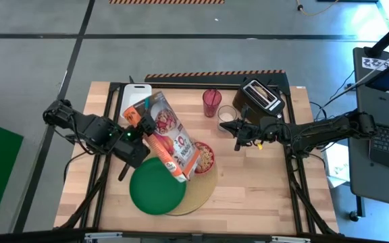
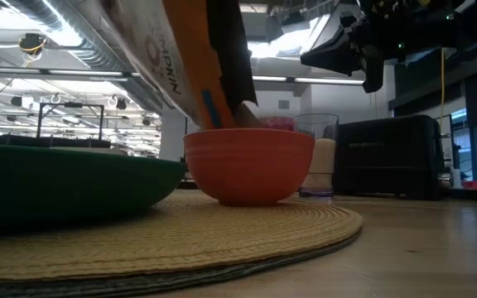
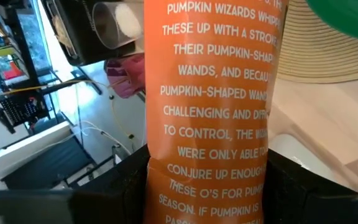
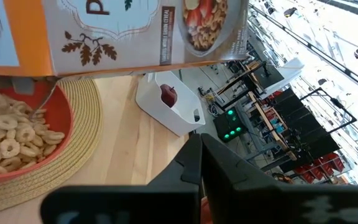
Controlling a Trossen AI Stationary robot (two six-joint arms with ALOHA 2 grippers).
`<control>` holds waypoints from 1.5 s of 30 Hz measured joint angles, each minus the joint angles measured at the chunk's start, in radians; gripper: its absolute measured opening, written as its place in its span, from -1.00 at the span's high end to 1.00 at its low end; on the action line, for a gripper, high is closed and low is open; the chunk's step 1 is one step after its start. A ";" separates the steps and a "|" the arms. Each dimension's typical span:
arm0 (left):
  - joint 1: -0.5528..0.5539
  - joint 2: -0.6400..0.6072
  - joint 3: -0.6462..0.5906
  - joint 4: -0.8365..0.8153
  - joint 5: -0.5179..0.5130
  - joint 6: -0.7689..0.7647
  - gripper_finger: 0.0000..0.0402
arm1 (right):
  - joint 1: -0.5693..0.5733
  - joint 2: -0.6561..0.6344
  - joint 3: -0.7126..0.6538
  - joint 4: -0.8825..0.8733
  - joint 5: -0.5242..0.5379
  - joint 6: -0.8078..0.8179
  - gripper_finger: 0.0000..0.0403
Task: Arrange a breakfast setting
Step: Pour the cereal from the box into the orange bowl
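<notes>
cereal box [image 1: 169, 137], clamped in the left gripper [image 1: 142, 128], tilts over the red bowl [image 1: 205, 156], which holds cereal rings and sits on the round placemat [image 1: 199, 192] beside the green plate [image 1: 157, 187]. right gripper [image 1: 239, 140], fingers pressed together and empty, hangs above the worktop [image 1: 262, 189] near the toaster [image 1: 262, 96], apart from the bowl.

The orange side panel of the cereal box [image 3: 213, 112] carries white capitals, cut off at the right edge: "PUMPKIN WIZARDS WHIPP…", "THESE UP WITH A STROK…", "THEIR PUMPKIN-SHAPE…", "WANDS, AND BECAU…", "CHALLENGING AND DIFF…", "TO CONTROL, THE WIZ…", "WERE ONLY ABLE TO", "CONJURE UP ENOUGH", "THESE O'S FOR PUMP…", "SEASON. IF PUMPKIN IS". From table level the same box shows "MPKIN". Its front has small print too fine to read.
</notes>
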 joint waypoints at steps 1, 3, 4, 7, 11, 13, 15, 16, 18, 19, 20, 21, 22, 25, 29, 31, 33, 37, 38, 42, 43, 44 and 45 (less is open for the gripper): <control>0.000 0.000 0.000 0.000 -0.010 0.002 -0.07 | 0.000 0.000 0.000 0.000 0.000 0.000 0.97; 0.000 0.000 0.000 0.001 -0.036 0.010 -0.06 | 0.000 0.000 0.000 0.000 0.000 0.000 0.97; -0.001 0.000 0.000 0.001 -0.049 0.022 -0.06 | 0.000 0.000 0.000 0.000 0.000 0.000 0.97; -0.012 0.000 0.000 -0.001 -0.072 0.030 -0.06 | 0.000 0.000 0.000 0.000 0.000 0.000 0.97; -0.012 -0.001 0.000 0.001 -0.057 0.006 -0.06 | 0.000 0.000 0.000 0.000 0.000 0.000 0.97; -0.011 -0.002 0.000 0.001 -0.060 -0.006 -0.06 | 0.000 0.000 0.000 0.000 0.000 0.000 0.97; -0.014 -0.017 -0.002 0.001 -0.064 -0.026 -0.06 | 0.000 0.000 0.000 0.000 0.000 0.000 0.97; -0.018 -0.027 -0.002 0.001 -0.063 -0.036 -0.06 | 0.000 0.000 0.000 0.000 0.000 0.000 0.97; -0.027 -0.049 -0.002 -0.001 -0.054 -0.066 -0.06 | 0.000 0.000 0.000 -0.001 0.000 0.000 0.97; -0.033 -0.057 -0.002 -0.002 -0.046 -0.085 -0.06 | 0.000 0.000 0.000 -0.001 0.000 0.000 0.97; -0.039 -0.063 -0.002 -0.002 -0.039 -0.105 -0.06 | 0.000 0.000 0.000 -0.001 0.000 0.000 0.97; -0.044 -0.068 -0.004 0.000 -0.030 -0.114 -0.06 | 0.000 0.000 0.000 -0.002 0.000 0.000 0.97; -0.049 -0.076 -0.016 0.003 -0.025 -0.123 -0.06 | 0.000 0.000 0.000 -0.002 0.000 0.000 0.97; -0.061 -0.098 -0.071 0.001 -0.025 -0.142 -0.06 | 0.000 0.000 0.000 -0.002 -0.001 0.000 0.97; -0.059 -0.101 -0.142 -0.002 -0.052 -0.183 -0.06 | 0.000 0.000 0.001 -0.003 -0.184 0.022 0.97; -0.060 -0.104 -0.157 0.001 -0.074 -0.184 -0.06 | 0.001 0.000 0.022 -0.054 -0.277 0.063 0.97; -0.060 -0.117 -0.159 0.001 -0.094 -0.198 -0.06 | 0.002 0.000 0.057 -0.150 -0.290 0.089 0.97; -0.061 -0.169 -0.160 0.000 -0.116 -0.257 -0.05 | -0.001 0.027 0.100 -0.234 -0.233 0.097 0.97; -0.061 -0.183 -0.160 -0.001 -0.114 -0.281 -0.05 | 0.000 0.034 0.105 -0.232 -0.234 0.097 0.97; -0.065 -0.244 -0.160 0.000 -0.084 -0.386 -0.05 | 0.000 0.056 0.113 -0.200 -0.246 0.080 0.97; -0.067 -0.261 -0.160 0.000 -0.065 -0.416 -0.05 | 0.000 0.060 0.113 -0.196 -0.246 0.079 0.97; -0.069 -0.279 -0.160 -0.001 -0.046 -0.450 -0.05 | 0.000 0.061 0.113 -0.191 -0.246 0.079 0.97; -0.071 -0.295 -0.160 -0.001 -0.028 -0.481 -0.05 | 0.000 0.061 0.113 -0.185 -0.246 0.078 0.97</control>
